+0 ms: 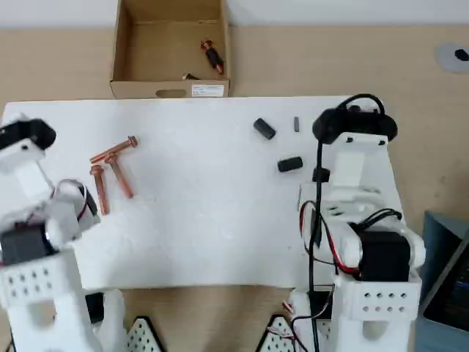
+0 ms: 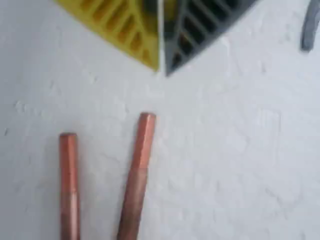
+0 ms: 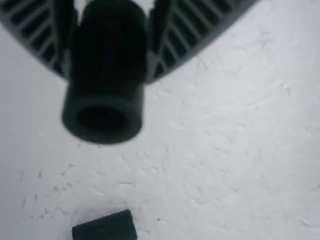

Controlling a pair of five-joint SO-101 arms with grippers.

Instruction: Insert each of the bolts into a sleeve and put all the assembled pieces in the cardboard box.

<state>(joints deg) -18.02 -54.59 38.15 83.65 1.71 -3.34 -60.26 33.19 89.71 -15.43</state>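
Three copper bolts lie at the left of the white foam board. Two of them, one bolt and another bolt, lie just beyond my left gripper, whose yellow and grey fingers are shut on nothing. My right gripper is shut on a black sleeve, held just above the board with its open end showing. A second sleeve lies close by, the same sleeve seen from above. A third sleeve lies farther back. The cardboard box holds two pieces, one partly hidden by its near wall.
A small grey piece lies on the board near the far sleeve. The box stands past the board's far edge. A grey disc sits on the wooden table at the far right. The board's middle is bare foam.
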